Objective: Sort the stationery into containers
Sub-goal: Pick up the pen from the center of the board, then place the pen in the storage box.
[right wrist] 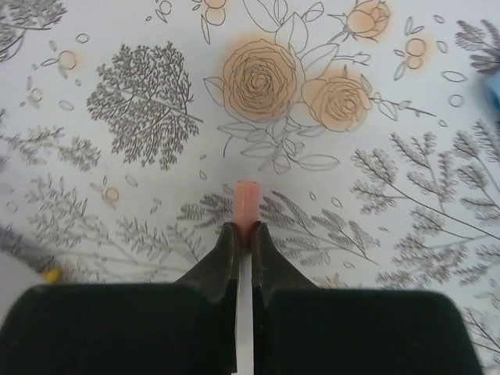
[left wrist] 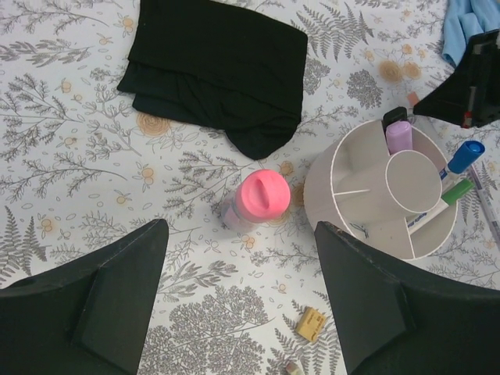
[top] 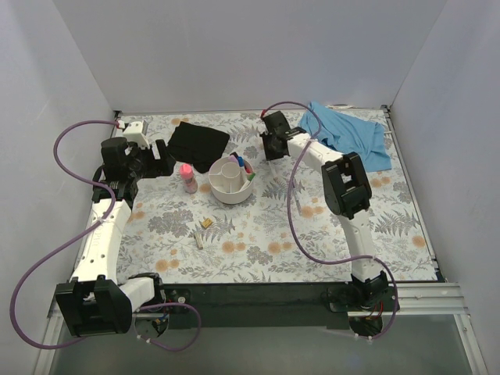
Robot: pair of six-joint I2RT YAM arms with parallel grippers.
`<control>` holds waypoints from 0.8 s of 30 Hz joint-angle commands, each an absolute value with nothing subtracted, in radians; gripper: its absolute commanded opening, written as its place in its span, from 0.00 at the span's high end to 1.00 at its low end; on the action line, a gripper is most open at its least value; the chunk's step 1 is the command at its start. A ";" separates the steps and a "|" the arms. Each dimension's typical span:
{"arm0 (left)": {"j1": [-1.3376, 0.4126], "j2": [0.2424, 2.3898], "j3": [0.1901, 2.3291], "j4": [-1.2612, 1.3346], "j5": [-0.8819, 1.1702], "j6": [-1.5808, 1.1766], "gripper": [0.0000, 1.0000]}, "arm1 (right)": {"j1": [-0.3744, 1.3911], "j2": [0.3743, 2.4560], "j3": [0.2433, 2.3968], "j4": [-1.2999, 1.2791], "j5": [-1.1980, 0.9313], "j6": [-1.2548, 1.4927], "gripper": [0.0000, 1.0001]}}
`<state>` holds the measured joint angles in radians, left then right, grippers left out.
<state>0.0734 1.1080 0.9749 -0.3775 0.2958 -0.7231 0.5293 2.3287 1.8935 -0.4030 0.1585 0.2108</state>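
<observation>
left wrist view: the bottle (left wrist: pixel 263 195) stands upright on the counter (left wrist: pixel 78 156), just ahead of the left hand (left wrist: pixel 241 234) and centred between its wide-spread fingers. the bowl (left wrist: pixel 344 195) sits just right of it. the left hand, angled down, is the nearer one. the right hand (right wrist: pixel 244 234) is pinched on a pen (right wrist: pixel 247 201), whose long axis runs straight out along the fingers.

1 high rear view, 2 close downward wrist views; left shares bowl (top: pixel 230 197).
</observation>
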 commanded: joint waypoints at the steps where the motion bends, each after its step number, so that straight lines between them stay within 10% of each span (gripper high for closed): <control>1: 0.072 1.098 0.947 -0.313 0.317 -0.767 0.24 | 0.483 2.077 1.844 -0.359 -0.039 0.125 0.99; 11: 0.072 1.199 0.914 -0.225 0.342 -0.802 0.24 | 0.578 1.524 1.195 0.332 -0.331 0.020 0.99; 24: 0.072 1.264 1.005 -0.371 0.324 -0.733 0.24 | 0.761 1.525 0.836 1.141 -0.307 -0.101 0.99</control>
